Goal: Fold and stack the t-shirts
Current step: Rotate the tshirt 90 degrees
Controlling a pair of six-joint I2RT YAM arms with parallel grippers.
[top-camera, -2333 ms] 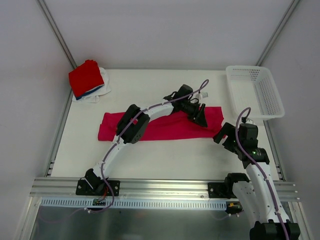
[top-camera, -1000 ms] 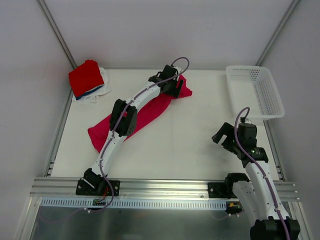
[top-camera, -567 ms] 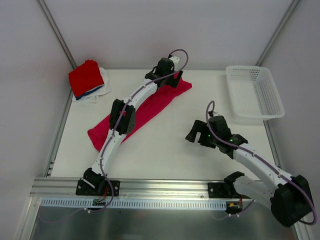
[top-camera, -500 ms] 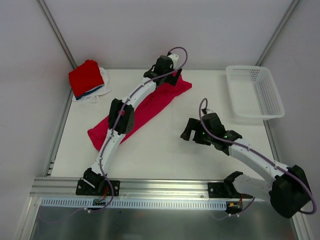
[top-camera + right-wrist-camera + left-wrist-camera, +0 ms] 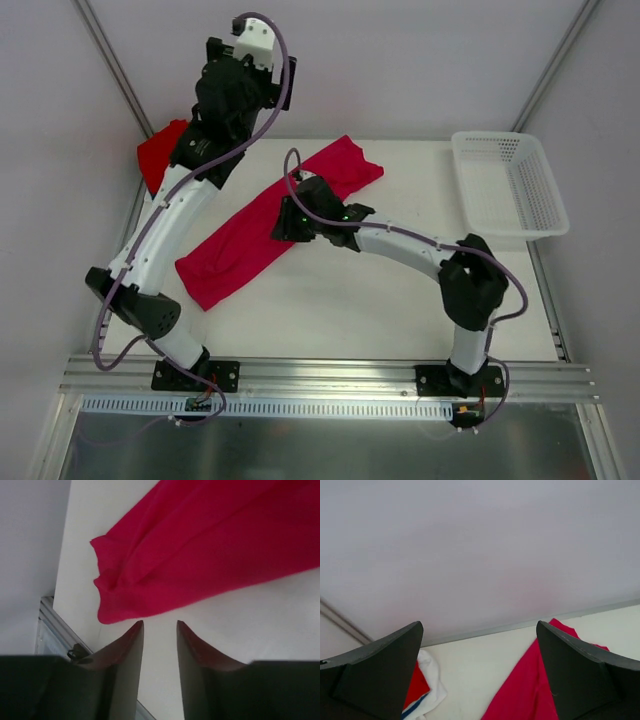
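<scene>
The crimson-pink t-shirt (image 5: 262, 222) lies as a long folded strip, running diagonally from the front left to the back middle of the table. My right gripper (image 5: 283, 222) hovers low at the strip's near edge. In the right wrist view my right gripper (image 5: 159, 625) has its jaws a narrow gap apart, with only bare table between them and the crimson-pink t-shirt (image 5: 210, 545) just beyond the tips. My left gripper (image 5: 228, 95) is raised high at the back left, wide open and empty. The folded stack (image 5: 155, 160) shows red (image 5: 417, 687), white (image 5: 434, 680) and blue layers.
A white mesh basket (image 5: 505, 150) stands at the back right corner. The left arm's links hide part of the folded stack from above. A metal rail (image 5: 320, 372) runs along the table's near edge.
The left gripper let go of the shirt's far end and rose high to the back left. The right arm swung left across the table to the shirt, its jaws narrowing.
</scene>
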